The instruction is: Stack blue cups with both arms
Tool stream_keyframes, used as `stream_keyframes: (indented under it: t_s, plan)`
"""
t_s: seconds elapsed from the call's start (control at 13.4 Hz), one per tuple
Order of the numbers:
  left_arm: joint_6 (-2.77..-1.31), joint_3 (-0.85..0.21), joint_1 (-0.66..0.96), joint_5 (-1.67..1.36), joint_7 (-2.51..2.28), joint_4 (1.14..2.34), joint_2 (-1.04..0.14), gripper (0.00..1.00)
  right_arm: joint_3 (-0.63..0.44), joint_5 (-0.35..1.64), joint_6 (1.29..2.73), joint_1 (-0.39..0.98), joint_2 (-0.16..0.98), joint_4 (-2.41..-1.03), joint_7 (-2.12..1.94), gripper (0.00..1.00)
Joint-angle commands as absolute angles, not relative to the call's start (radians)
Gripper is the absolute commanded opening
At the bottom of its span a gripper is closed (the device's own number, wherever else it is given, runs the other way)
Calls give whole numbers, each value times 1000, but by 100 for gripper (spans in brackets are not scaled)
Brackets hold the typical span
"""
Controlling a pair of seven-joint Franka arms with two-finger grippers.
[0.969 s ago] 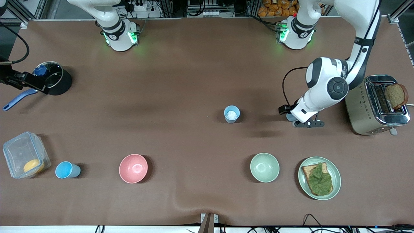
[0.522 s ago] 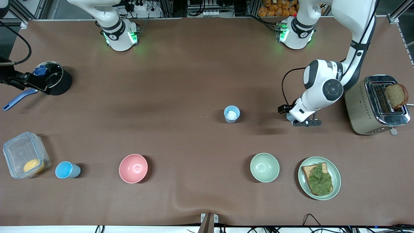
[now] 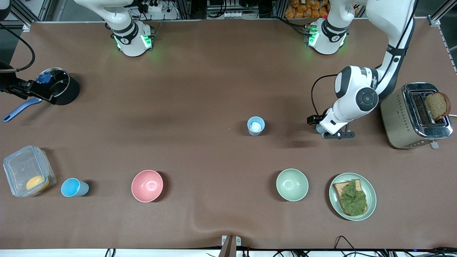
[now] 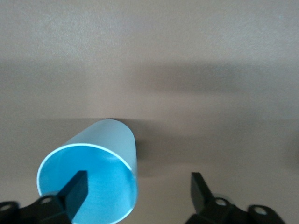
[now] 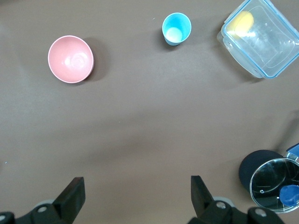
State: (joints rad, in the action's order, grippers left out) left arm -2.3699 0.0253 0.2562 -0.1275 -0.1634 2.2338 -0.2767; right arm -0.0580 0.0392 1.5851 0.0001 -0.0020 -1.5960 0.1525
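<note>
Blue cup (image 3: 256, 125) mid-table with white patch inside. Left tool (image 4: 138, 176) wide open astride second blue cup's (image 4: 114, 140) rim, clear only from wrist. Right tool (image 5: 136, 179) wide open, empty, over table (image 5: 149, 116) beside lidded pot (image 5: 268, 179).

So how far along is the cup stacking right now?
Nothing is stacked yet. In hand: the open left end effector straddles the wall of a grey-blue plastic tumbler beside the steel toaster, unclamped. To do: lift and nest; the white-patched blue tumbler mid-table and the blue tumbler beside the clear plastic container stand apart. The open right end effector waits over the right arm's end.
</note>
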Motion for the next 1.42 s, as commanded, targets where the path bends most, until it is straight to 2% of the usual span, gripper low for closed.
stream_keyframes:
  t_s: [0.0,0.07,0.15,0.75,1.19,1.34]
  plan:
    - [-2390,25,253,-147,-157,2238,-288,38,-43,23,1586,-14,-14,-1609,172,100]
    - [-2390,25,253,-146,-158,2238,-290,17,-43,23,1586,-14,-14,-1609,172,100]
    - [-2388,25,253,-140,-158,2238,-290,4,-43,23,1585,-14,-14,-1611,172,100]
    - [-2315,25,244,-135,-173,2191,-203,0,-43,23,1585,-11,-14,-1609,173,100]
    - [-2136,-4,311,-137,-178,1926,-170,0,-43,23,1583,-12,-14,-1609,173,100]
    - [-2125,-26,345,-147,-178,1849,-170,0,-43,23,1583,-11,-14,-1609,173,100]
